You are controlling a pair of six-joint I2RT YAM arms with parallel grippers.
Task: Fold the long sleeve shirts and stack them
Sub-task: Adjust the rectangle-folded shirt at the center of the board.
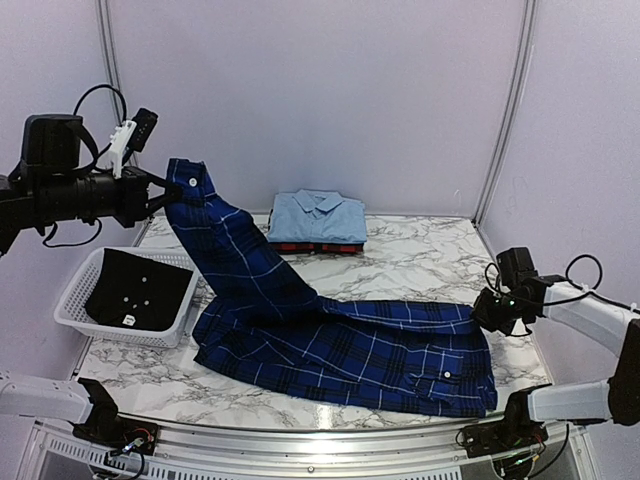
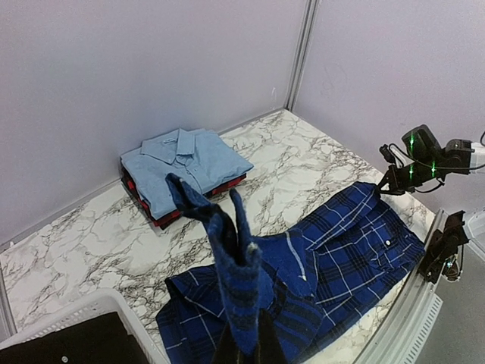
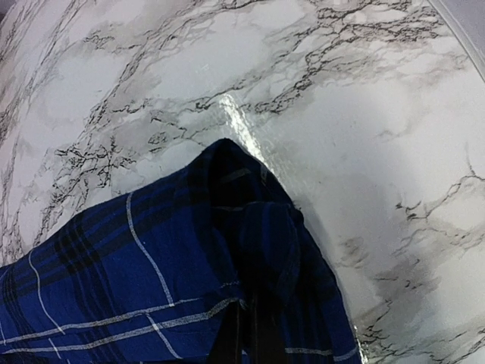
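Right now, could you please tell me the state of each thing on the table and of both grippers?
navy plaid shirt: unfolded, one end raised, the rest spread out.
light blue shirt: folded, topping the stack.
red-and-black plaid shirt: folded, under the light blue shirt.
basket: holds a dark garment.
left gripper: shut on the navy plaid shirt, held high.
right gripper: shut on the navy plaid shirt, held low.

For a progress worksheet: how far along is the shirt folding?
Done: light blue shirt folded on the red plaid shirt. In hand: left gripper holds up one end of the navy plaid shirt, right gripper pinches the other. Left: folding and stacking it.
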